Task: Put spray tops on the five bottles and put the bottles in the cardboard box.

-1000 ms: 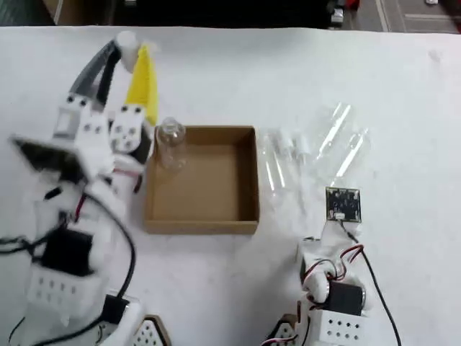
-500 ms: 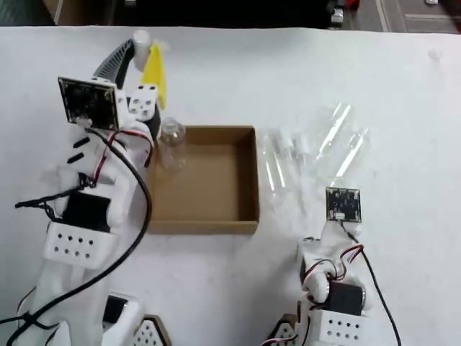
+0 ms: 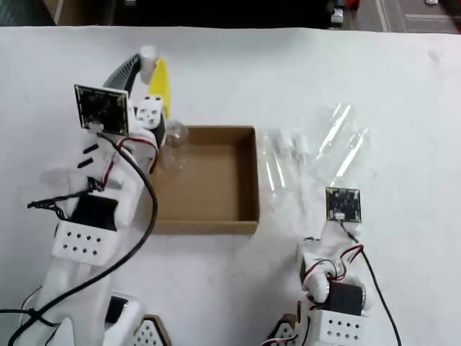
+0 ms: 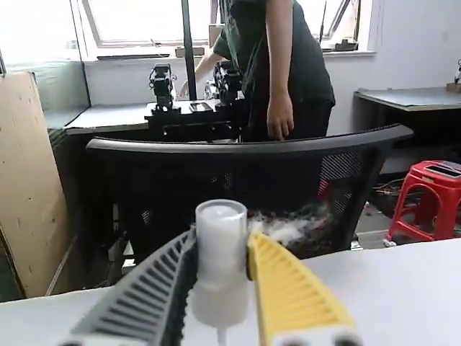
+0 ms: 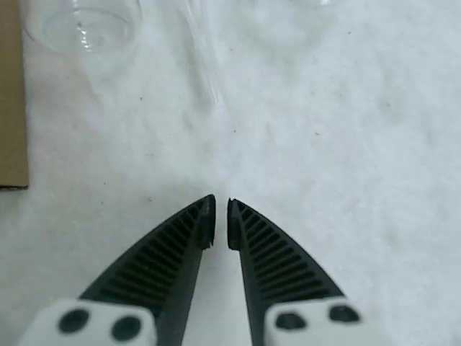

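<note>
Left gripper (image 4: 221,236): raised, pointing level, clamped on spray top (image 4: 220,288).
Right gripper (image 5: 220,222): aimed down at table (image 5: 346,144), tips nearly touching.

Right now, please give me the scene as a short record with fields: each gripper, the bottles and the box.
left gripper: shut on a white spray top, over the far left part of the table
right gripper: shut, holding nothing, low over the table
upright bottle: clear, at the far left corner of the cardboard box
other bottles: clear, lying on the table right of the box
cardboard box: open on top, between the two arms
</note>
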